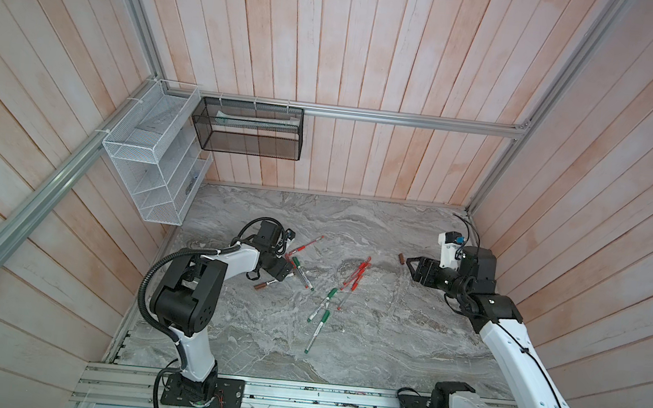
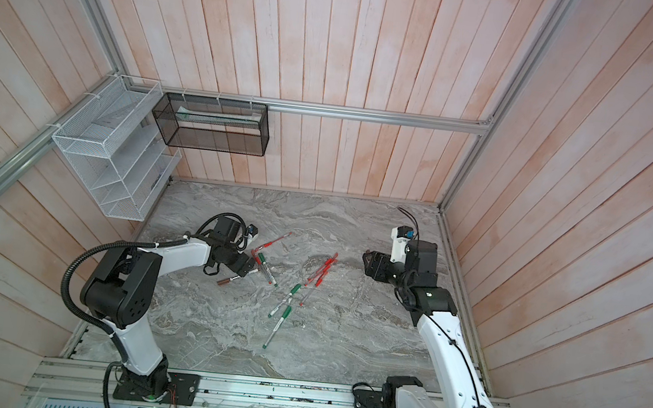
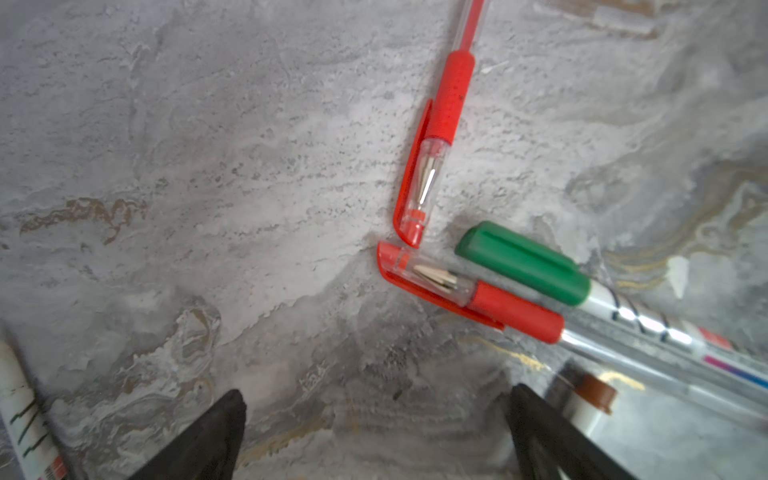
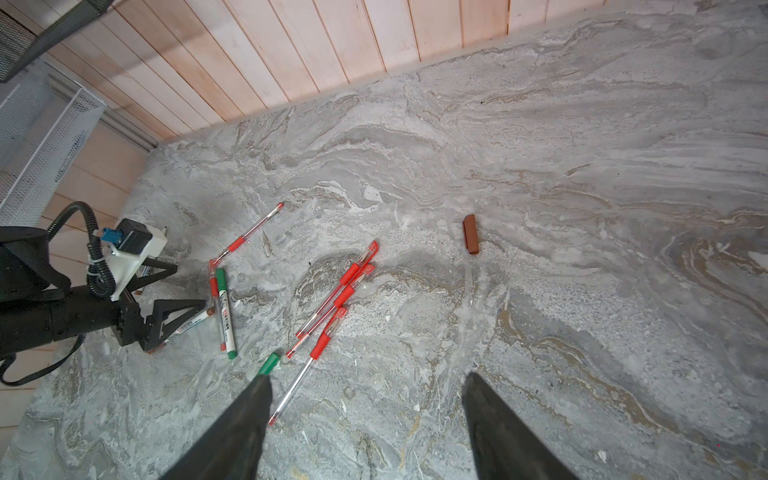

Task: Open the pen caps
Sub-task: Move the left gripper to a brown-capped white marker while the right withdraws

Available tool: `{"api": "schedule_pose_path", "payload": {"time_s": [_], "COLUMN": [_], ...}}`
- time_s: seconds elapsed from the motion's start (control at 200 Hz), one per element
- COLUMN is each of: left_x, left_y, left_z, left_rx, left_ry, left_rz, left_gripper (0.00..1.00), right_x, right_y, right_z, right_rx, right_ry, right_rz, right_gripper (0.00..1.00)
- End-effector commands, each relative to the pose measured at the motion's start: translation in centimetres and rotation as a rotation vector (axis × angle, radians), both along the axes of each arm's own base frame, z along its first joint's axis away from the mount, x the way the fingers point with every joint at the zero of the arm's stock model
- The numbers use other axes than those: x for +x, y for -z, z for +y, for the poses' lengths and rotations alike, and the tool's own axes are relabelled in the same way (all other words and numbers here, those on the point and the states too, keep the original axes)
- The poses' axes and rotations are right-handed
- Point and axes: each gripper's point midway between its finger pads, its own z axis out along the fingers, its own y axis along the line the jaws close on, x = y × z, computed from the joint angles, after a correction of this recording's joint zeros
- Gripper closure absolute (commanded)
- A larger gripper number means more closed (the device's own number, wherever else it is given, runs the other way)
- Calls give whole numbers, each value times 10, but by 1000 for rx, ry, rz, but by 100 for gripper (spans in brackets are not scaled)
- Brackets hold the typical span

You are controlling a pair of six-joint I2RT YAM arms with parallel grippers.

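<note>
The left gripper (image 3: 376,390) and right gripper (image 4: 365,378) gape wide, holding nothing. The left one could nip both red caps (image 3: 409,208) together; the green cap (image 3: 523,262) crowds them at three o'clock.

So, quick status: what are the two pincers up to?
Left pincer open, empty, over two red-clipped clear pen caps, both on. Right pincer open, empty; loose brown plastic cap lies ahead. Green plastic marker cap crowds one red pen.
</note>
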Motion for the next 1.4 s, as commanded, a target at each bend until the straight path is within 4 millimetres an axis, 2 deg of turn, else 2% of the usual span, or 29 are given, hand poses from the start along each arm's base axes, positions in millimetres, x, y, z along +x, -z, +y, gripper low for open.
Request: {"api": "schedule_pose_path", "payload": {"time_s": [0.0,0.095,0.33,0.53,0.615,0.745,0.82,0.89,0.93,1.01,1.225,1.29,1.395], "left_x": [-21,-34,-85,-117,-113,-91,-82,-74,-73,-79,-117,-121,-122], "left_y": [19,23,16,13,-11,-64,-86,-97,-97,-85,-65,-57,-48], "left_z": [-1,-9,-37,-42,-47,-55,-49,-32,-22,-3,-11,-9,9], "left_rx": [56,96,128,124,67,-144,-329,-449,-484,-500,-713,-700,-618], "left_ry": [63,130,339,412,359,141,-10,-168,-242,-365,-508,-540,-650], "left_rz": [48,43,22,33,-2,-27,22,57,76,127,394,419,438], "left_gripper": [0,0,0,0,0,0,0,2,3,5,11,15,26], "right_x": [-2,0,2,4,5,9,13,15,16,18,17,18,15], "right_y": [-6,-9,-19,-23,-26,-25,-24,-26,-27,-26,-21,-17,-18], "right_z": [5,6,6,7,8,6,7,9,9,6,2,1,2], "right_rx": [26,25,9,24,21,11,10,25,31,23,17,11,20], "right_ry": [-18,-23,-31,-33,-34,-27,-28,-29,-25,-8,20,23,18], "right_rz": [-12,-14,-22,-25,-14,-15,0,-2,-12,-15,-16,-2,-2], "right_gripper": [26,27,26,26,26,25,26,25,25,25,25,25,25]}}
